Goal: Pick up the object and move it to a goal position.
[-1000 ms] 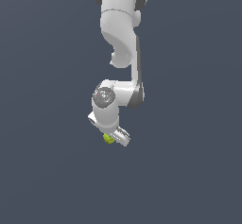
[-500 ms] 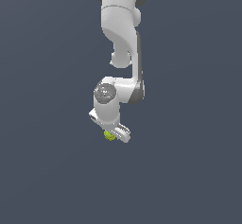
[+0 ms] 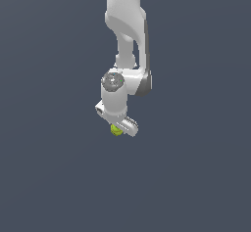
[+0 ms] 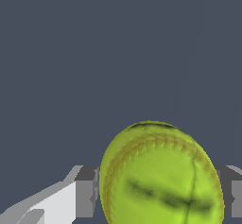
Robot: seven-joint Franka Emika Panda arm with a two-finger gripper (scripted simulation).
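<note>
The object is a small yellow-green ball (image 3: 116, 130) with a darker green curved mark, seen large in the wrist view (image 4: 160, 176). It sits between the two grey finger pads (image 4: 86, 190), which press against both of its sides. My white gripper (image 3: 119, 127) hangs at the end of the arm in the middle of the exterior view, shut on the ball, which peeks out under the hand. Most of the ball is hidden behind the hand in the exterior view.
A plain dark grey-blue background (image 3: 49, 167) fills both views. The white arm (image 3: 127, 30) comes down from the top centre of the exterior view.
The arm, with the ball in its gripper, has risen slightly across the three exterior frames. The grip on the ball is unchanged.
</note>
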